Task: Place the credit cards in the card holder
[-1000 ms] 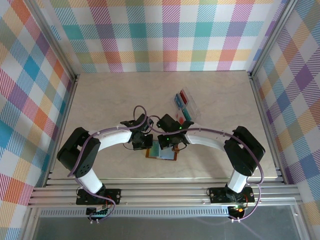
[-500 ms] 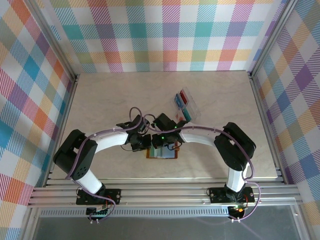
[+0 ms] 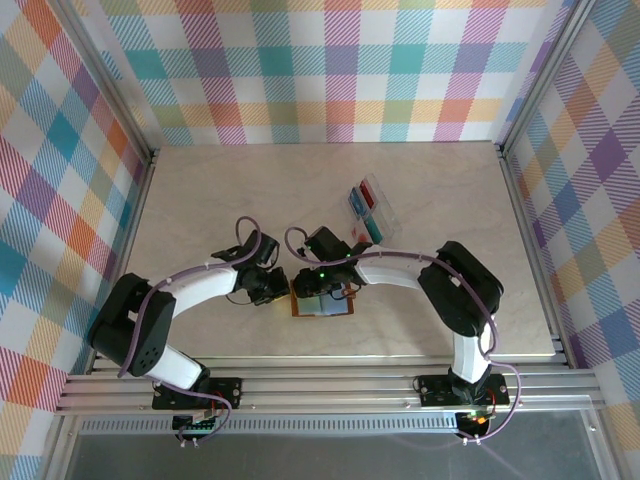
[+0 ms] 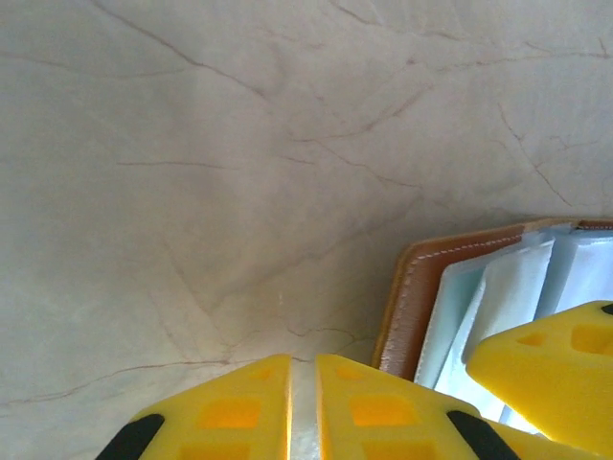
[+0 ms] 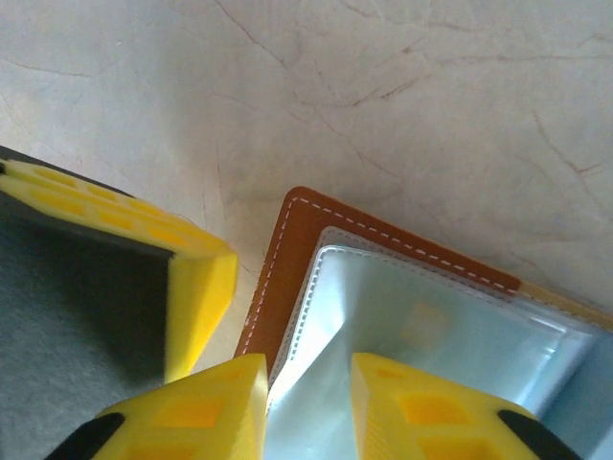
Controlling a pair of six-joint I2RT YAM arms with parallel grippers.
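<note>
The card holder (image 3: pixel 322 304), a brown wallet, lies open on the table near the front, and a teal card (image 3: pixel 316 302) shows through its clear pockets (image 5: pixel 421 316). My right gripper (image 3: pixel 322 281) hovers over its left half, open; its fingers (image 5: pixel 308 407) straddle a raised fold of clear pocket. Just off the card holder's (image 4: pixel 407 307) left edge sits my left gripper (image 3: pixel 271 287), with its jaws (image 4: pixel 303 407) a narrow gap apart over bare table. More credit cards (image 3: pixel 364 201) in red, blue and teal stand in the clear tray.
The clear plastic tray (image 3: pixel 385 214) sits behind and to the right of the wallet. The two grippers are close together; the left one's yellow finger (image 5: pixel 196 278) shows beside the wallet's corner. Metal rails border the marble-pattern table (image 3: pixel 200 190).
Both grippers were shut and have parted their jaws. The left gripper has slid left, off the wallet's edge. The right gripper has shifted left over the wallet's left half.
</note>
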